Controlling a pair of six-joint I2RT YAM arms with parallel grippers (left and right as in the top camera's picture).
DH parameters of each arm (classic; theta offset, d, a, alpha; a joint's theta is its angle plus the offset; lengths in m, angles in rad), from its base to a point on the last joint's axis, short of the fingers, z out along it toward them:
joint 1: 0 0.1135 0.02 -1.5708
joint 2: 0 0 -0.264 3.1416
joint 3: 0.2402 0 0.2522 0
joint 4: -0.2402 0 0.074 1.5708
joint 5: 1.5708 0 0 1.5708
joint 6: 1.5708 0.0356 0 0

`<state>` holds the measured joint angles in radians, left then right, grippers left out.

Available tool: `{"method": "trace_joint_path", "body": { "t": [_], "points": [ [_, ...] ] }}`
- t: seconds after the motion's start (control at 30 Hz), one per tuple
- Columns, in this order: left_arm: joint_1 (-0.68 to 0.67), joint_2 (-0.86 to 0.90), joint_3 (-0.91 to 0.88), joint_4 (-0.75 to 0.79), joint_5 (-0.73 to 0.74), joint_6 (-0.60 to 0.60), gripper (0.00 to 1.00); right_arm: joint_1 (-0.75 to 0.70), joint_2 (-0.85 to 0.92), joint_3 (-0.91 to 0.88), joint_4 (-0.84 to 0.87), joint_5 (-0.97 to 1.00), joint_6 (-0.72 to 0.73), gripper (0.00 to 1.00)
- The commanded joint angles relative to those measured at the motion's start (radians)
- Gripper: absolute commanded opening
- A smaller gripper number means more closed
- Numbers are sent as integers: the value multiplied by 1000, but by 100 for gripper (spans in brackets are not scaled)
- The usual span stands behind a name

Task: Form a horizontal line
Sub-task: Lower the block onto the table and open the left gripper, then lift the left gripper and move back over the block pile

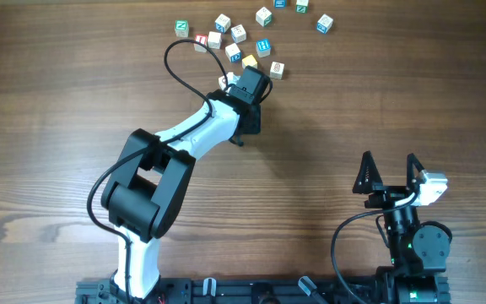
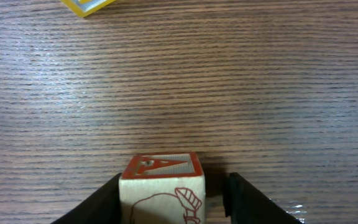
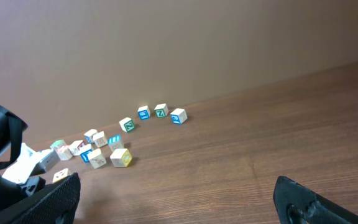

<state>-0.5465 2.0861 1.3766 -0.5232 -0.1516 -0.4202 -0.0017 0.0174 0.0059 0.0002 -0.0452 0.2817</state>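
1. At the far middle of the table (image 1: pixel 412 110) – a loose scatter of letter cubes (image 1: pixel 239 33) w/ green, blue and red marks. They lie at odd angles, mostly apart, and no three stand edge to edge in a row yet
2. The left arm (image 1: pixel 154 181) reaches into the near edge of that scatter. The left gripper (image 2: pixel 174 202) is down low over the wood and covers what's under it in the overhead view
3. Left wrist view: a red-topped cube (image 2: pixel 162 186) sits on the table betw. the two black fingers (image 2: pixel 253 205). The finger on the left of the picture looks to be right against the cube's side; the one on the right stands off w/ a clear gap – so the jaws are parted, not clamped on it
4. That cube is upright and approx. square to the camera, w/ a red frame on top and a red line drawing on the front face
5. A yellow cube (image 2: pixel 87 5) lies ahead of it, well apart. Only one corner shows at the top edge of the left wrist view
6. The right gripper (image 1: pixel 388 173) hangs at the near right, well apart from the cubes. Its jaws are spread wide w/ nothing betw. them. The right wrist view shows just its fingertips in the bottom corners and the scatter far off
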Motion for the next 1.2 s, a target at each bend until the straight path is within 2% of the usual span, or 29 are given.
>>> {"method": "trace_joint_path", "body": {
  "t": [0.0, 0.23, 0.27, 0.3, 0.33, 0.87, 1.17],
  "points": [
    [-1, 39, -35, -24, 46, -2, 57, -5, -7, -1, 2, -13, -17, 100],
    [-1, -35, -35, -39, -40, -2, 71, -5, -7, -1, 2, -13, -17, 100],
    [0, -52, -35, -39, -40, 3, 75, -5, -7, -1, 2, -13, -17, 100],
    [0, -69, -35, -39, -40, 14, 96, -5, -7, -1, 2, -13, -17, 100],
    [0, -87, -35, -40, -40, 24, 100, -5, -7, -1, 2, -13, -18, 100],
    [2, -378, -35, -61, -41, 24, 100, -5, -7, -1, 2, -13, -17, 100],
    [59, -432, -35, -35, -41, 24, 100, -5, -7, -1, 2, -13, -17, 100]
  ]
}}
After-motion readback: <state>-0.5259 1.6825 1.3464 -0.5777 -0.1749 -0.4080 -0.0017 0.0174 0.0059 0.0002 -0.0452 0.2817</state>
